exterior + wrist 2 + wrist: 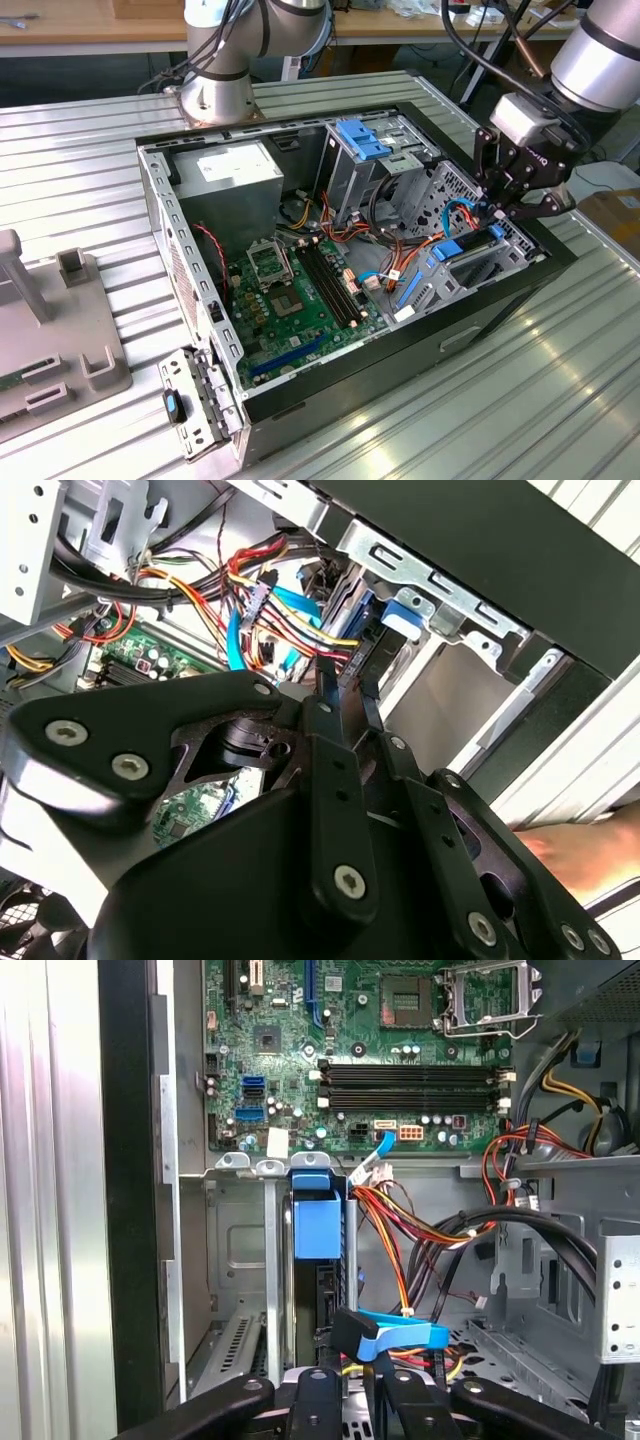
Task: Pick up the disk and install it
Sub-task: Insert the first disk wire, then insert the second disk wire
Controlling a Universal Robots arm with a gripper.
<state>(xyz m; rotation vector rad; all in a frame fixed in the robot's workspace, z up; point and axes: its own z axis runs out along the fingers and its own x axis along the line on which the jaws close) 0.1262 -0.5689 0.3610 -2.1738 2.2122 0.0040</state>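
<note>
The claw (517, 205) stood over the open computer case (330, 400) at its drive-bay corner, on the exterior view's right. Its fingers (330, 695) were drawn together (nearly touching) directly above the disk (318, 1225), which sat edge-up in the bay slot.

The first wrist view looks into the open computer case (130, 1210), with the green motherboard (330, 1050) and its empty processor socket (480, 995). A blue plastic latch (318, 1215) sits on the metal drive cage (240, 1250). Near the black claw (350, 1385) lies a flat blue cable (400, 1338), beside red and yellow wires (420, 1230).
</note>
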